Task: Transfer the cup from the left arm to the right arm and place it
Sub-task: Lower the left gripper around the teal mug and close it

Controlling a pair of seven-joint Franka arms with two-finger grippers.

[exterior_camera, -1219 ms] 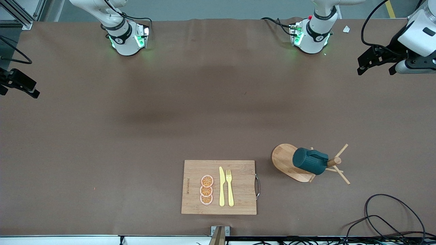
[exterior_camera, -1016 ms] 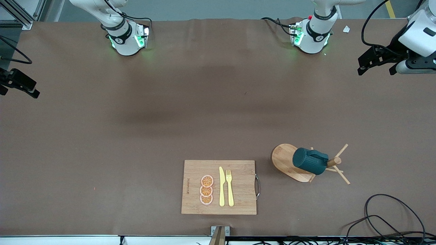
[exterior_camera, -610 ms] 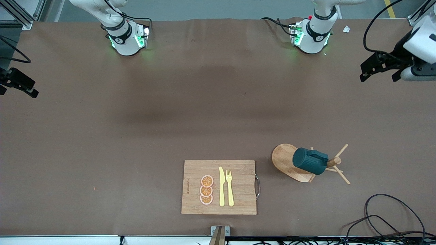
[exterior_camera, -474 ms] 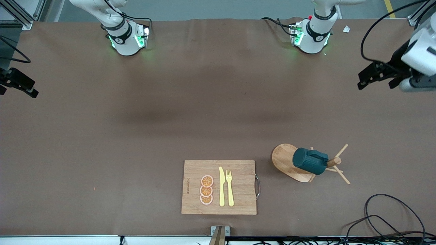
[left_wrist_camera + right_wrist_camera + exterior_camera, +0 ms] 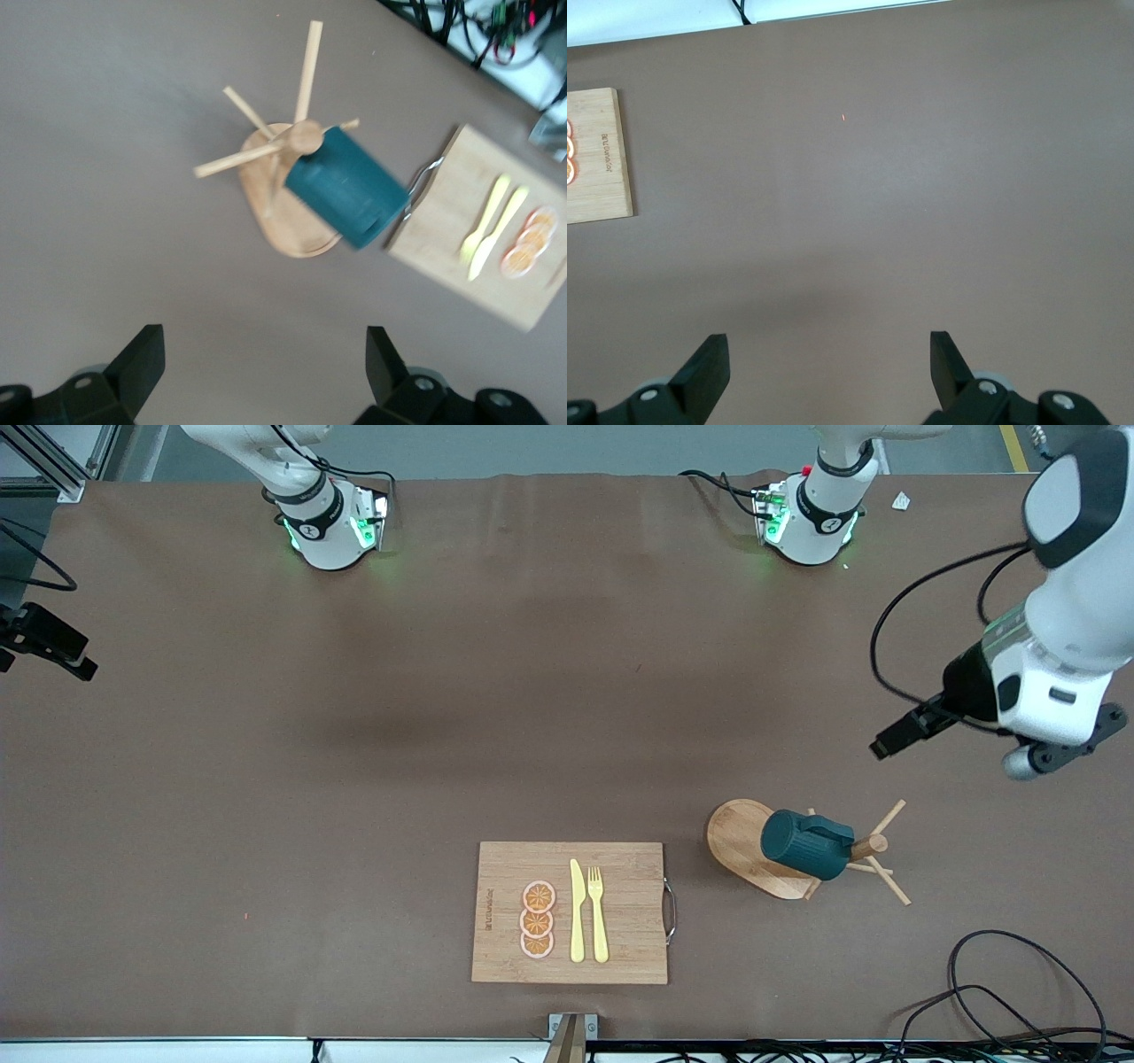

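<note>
The cup (image 5: 804,845) hung on its side on the wooden peg rack (image 5: 873,847), at three o'clock from the cutting board (image 5: 620,912). The board carried orange slices (image 5: 538,919), a knife (image 5: 577,912) and a fork (image 5: 597,912). The left gripper (image 5: 895,735) hovered over bare table at one o'clock from the cup.

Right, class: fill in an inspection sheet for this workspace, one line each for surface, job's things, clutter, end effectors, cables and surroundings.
Surface: brown table, flat.
Job's things: cup hangs tilted on the wooden peg rack, toward the left arm's end.
Clutter: cutting board with knife, fork and three orange slices, beside the rack.
End effectors: left end effector open, above the table beside the rack; right end effector open, waiting over bare table.
Cables: black loops on the table at the left arm's end.
Surroundings: two other white robot arm bases at the table's far edge, grey floor beyond.
</note>
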